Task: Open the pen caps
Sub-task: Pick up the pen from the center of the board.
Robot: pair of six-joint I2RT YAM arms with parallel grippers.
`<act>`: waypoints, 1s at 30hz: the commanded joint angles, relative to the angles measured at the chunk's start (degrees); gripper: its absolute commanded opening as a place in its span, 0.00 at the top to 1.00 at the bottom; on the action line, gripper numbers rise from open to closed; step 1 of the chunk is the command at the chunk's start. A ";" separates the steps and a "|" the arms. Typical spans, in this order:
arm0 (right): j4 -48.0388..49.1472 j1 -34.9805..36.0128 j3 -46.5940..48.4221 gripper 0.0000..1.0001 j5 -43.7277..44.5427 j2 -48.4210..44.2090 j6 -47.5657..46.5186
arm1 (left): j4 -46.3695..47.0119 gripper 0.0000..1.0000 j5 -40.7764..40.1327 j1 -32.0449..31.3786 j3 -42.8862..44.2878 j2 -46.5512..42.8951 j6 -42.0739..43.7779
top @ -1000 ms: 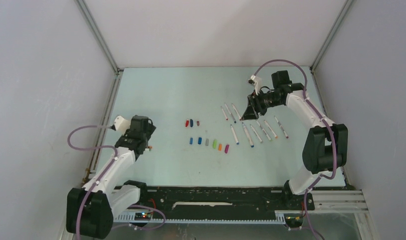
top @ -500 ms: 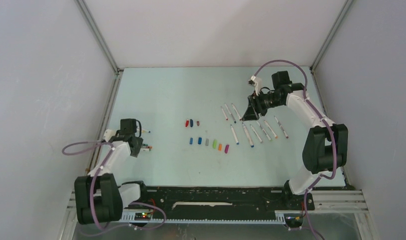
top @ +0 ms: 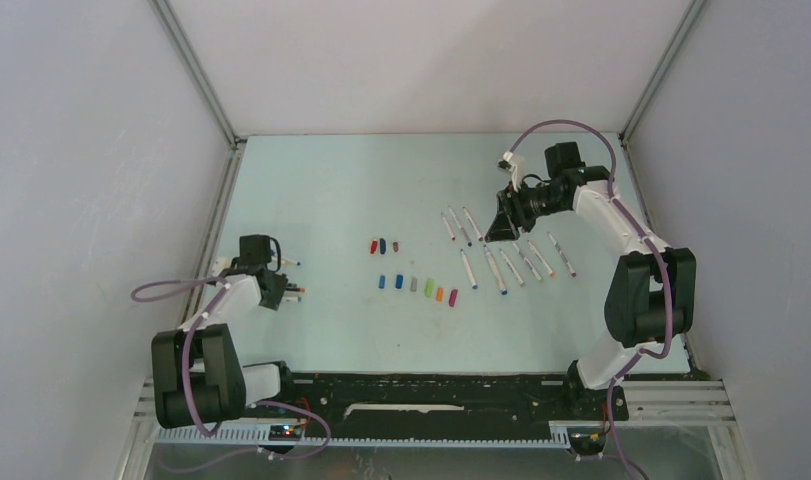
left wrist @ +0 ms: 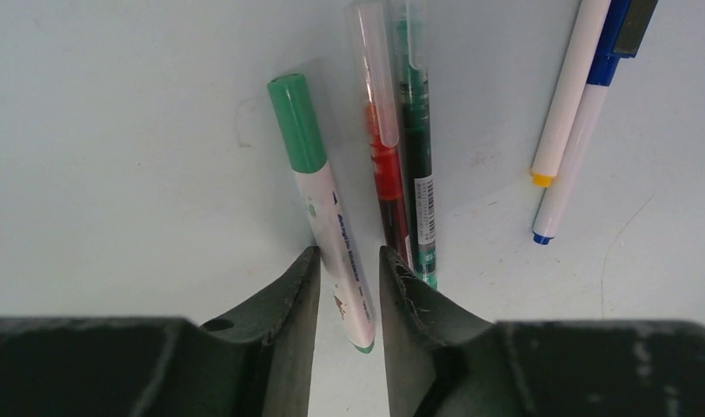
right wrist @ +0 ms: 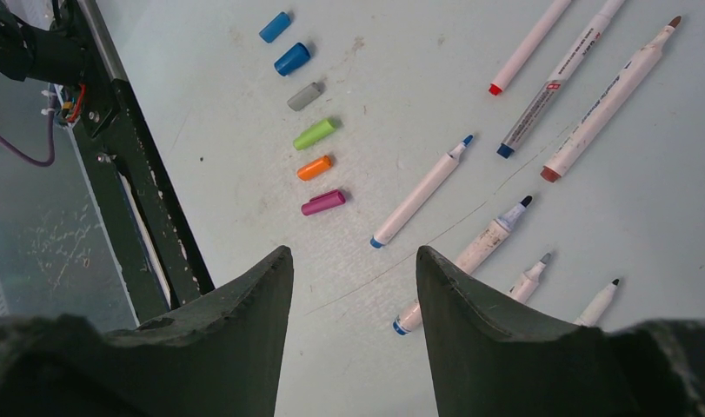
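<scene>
Left claw (left wrist: 349, 254) straddles the green-capped pen (left wrist: 329, 213), grip unclear, clear-capped pens (left wrist: 390, 174) crowding beside; right claw (right wrist: 353, 254) gapes empty.

Nine loose pen caps (top: 413, 284) lie flat in the middle of the table (top: 321, 190), in two rows. The far row has a red cap (top: 373, 246), a blue cap (top: 382, 244) and a dark cap (top: 395, 245). The near row has two blue caps (right wrist: 292, 58), then a grey cap (right wrist: 305, 95), a green cap (right wrist: 315, 133), an orange cap (right wrist: 314, 167) and a magenta cap (right wrist: 322, 202).

Just to their right lie the open pens (right wrist: 420, 193). They are thin and white, side by side, with bare tips.

Far off on the left lie pens with caps still on. One white pen (left wrist: 324, 208) has a green top. Just beside it lie a red pen (left wrist: 383, 174) and a dark green pen (left wrist: 415, 156), each under a clear cap. Two more white pens (left wrist: 567, 95) lie near.
</scene>
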 commanded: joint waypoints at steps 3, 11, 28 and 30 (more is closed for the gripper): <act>-0.14 -0.49 1.14 0.44 -1.52 -0.25 -0.98 | 0.39 0.70 1.57 0.84 2.42 1.50 1.09; -0.15 -0.72 1.19 0.44 -1.77 -0.10 -1.00 | -0.61 0.71 4.65 0.89 1.99 3.05 1.88; -0.31 -1.46 1.22 0.44 -2.22 -0.72 -1.17 | -2.59 0.76 9.23 0.88 3.90 11.30 4.42; -0.40 -1.49 1.22 0.44 -2.35 -0.76 -1.18 | -2.37 0.88 9.67 0.91 3.83 11.16 4.77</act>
